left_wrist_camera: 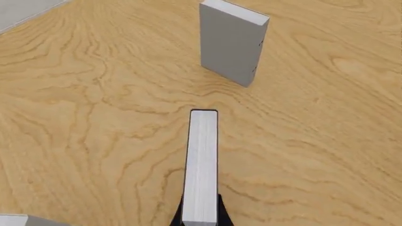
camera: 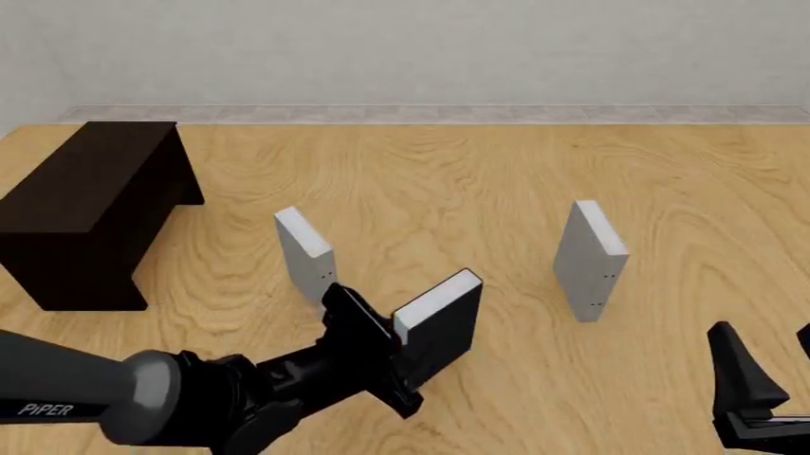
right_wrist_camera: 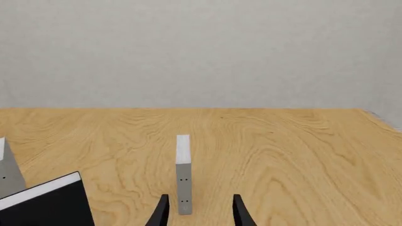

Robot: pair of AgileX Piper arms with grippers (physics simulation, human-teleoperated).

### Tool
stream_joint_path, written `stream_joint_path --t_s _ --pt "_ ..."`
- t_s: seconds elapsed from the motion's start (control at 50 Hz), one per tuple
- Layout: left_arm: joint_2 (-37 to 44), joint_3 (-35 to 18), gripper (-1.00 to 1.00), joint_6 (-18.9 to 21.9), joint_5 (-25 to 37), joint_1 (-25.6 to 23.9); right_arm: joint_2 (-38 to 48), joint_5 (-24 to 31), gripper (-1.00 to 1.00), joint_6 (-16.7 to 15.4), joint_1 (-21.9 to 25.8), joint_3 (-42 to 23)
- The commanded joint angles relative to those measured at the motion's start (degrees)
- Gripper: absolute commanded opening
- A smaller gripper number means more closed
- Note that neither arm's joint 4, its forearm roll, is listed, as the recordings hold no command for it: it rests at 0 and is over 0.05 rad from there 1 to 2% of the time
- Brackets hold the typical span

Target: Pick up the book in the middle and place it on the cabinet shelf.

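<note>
The black book with a white page edge [camera: 441,318] is tilted between the two grey books, held at its near end by my left gripper [camera: 395,351], which is shut on it. In the left wrist view its page edge [left_wrist_camera: 201,160] runs out from between the fingers [left_wrist_camera: 178,218]. It also shows in the right wrist view [right_wrist_camera: 50,205]. The very dark brown cabinet [camera: 89,204] stands at the far left, well apart from the book. My right gripper [camera: 769,374] is open and empty at the near right, also seen in the right wrist view [right_wrist_camera: 199,212].
A light-grey book [camera: 303,251] stands upright just left of the held book. Another light-grey book [camera: 589,258] stands to the right, in line with the right gripper [right_wrist_camera: 182,172] and ahead of the left [left_wrist_camera: 231,42]. A pale wall lies beyond the table.
</note>
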Motion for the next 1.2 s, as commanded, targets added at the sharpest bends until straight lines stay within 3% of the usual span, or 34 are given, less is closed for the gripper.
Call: stream_joint_path --t_s 0.02,0.44,0.8,0.94,1.02,1.2 --pt "0.92 -0.81 -1.0 -0.16 -0.62 0.22 -0.03 0.02 1.0 0.0 -0.01 0.0" --pt "-15.53 1.55 -1.0 -1.58 4.92 2.26 -0.02 0.01 1.0 0.01 -0.01 0.0" --pt "-24.57 2.29 -1.0 -3.46 9.98 3.84 -0.02 0.01 1.0 0.0 -0.01 0.0" --pt "-29.94 1.68 -1.0 -4.08 12.84 5.52 -0.01 0.0 1.0 -0.01 0.01 0.0" --pt "-34.25 -0.5 -1.0 -7.14 17.16 6.4 -0.01 0.0 1.0 -0.01 0.01 0.0" --pt "-38.99 -4.51 -1.0 -9.66 23.58 7.32 0.0 0.0 1.0 0.0 -0.01 0.0"
